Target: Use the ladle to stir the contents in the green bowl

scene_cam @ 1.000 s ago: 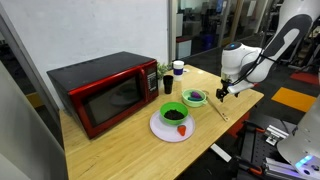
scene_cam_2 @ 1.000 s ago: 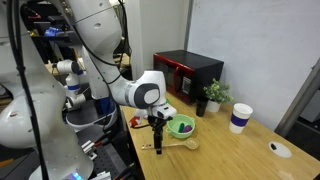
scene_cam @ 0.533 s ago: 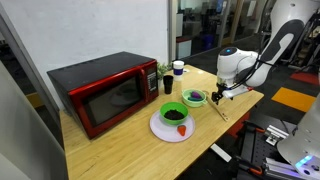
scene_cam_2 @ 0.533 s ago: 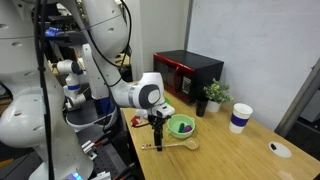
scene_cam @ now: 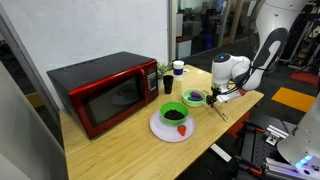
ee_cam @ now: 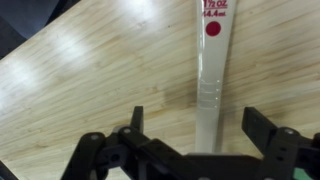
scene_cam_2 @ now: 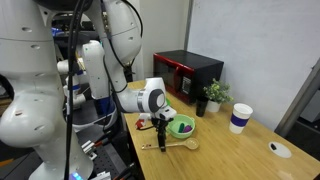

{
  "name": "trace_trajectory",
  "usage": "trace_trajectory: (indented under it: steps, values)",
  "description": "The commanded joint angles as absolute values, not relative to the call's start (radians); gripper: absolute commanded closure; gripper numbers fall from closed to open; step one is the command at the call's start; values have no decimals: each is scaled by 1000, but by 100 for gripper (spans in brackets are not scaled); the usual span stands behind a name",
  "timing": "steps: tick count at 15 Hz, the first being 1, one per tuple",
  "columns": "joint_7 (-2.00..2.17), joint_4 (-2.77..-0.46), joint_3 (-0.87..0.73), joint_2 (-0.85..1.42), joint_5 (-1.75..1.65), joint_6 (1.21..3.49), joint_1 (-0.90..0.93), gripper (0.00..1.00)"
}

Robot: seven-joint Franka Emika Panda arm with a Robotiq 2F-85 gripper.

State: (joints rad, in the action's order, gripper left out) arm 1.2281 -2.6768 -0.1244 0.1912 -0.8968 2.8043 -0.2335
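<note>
The ladle (ee_cam: pixel 212 75), a pale tan stick with a red dot and print on its handle, lies flat on the wooden table. In the wrist view my gripper (ee_cam: pixel 200 125) hangs just above it, open, one finger on each side of the handle and not touching it. In both exterior views the ladle (scene_cam: pixel 220 110) (scene_cam_2: pixel 172 146) lies near the table's edge under the gripper (scene_cam: pixel 213 97) (scene_cam_2: pixel 162 125). The green bowl (scene_cam: pixel 173 113), deep with dark contents, stands on a white plate (scene_cam: pixel 160 128), apart from the gripper.
A paler green bowl (scene_cam: pixel 195 98) (scene_cam_2: pixel 181 126) with a purplish inside sits right beside the gripper. A red microwave (scene_cam: pixel 105 92), a small potted plant (scene_cam_2: pixel 212 96) and a paper cup (scene_cam_2: pixel 240 118) stand further back. A small red item (scene_cam: pixel 182 130) lies on the plate.
The arm has come down and shifted slightly toward the paler bowl, bringing the open gripper low over the ladle. The ladle and both bowls have not moved.
</note>
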Motion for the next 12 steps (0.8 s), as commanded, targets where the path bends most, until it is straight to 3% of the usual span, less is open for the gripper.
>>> trace_trajectory:
  steps: [1,12]
  values:
    - [1262,-2611,-135,268,-929,2849,-233,0]
    - [1036,-2657,-85,265,-740,3085,-409,0]
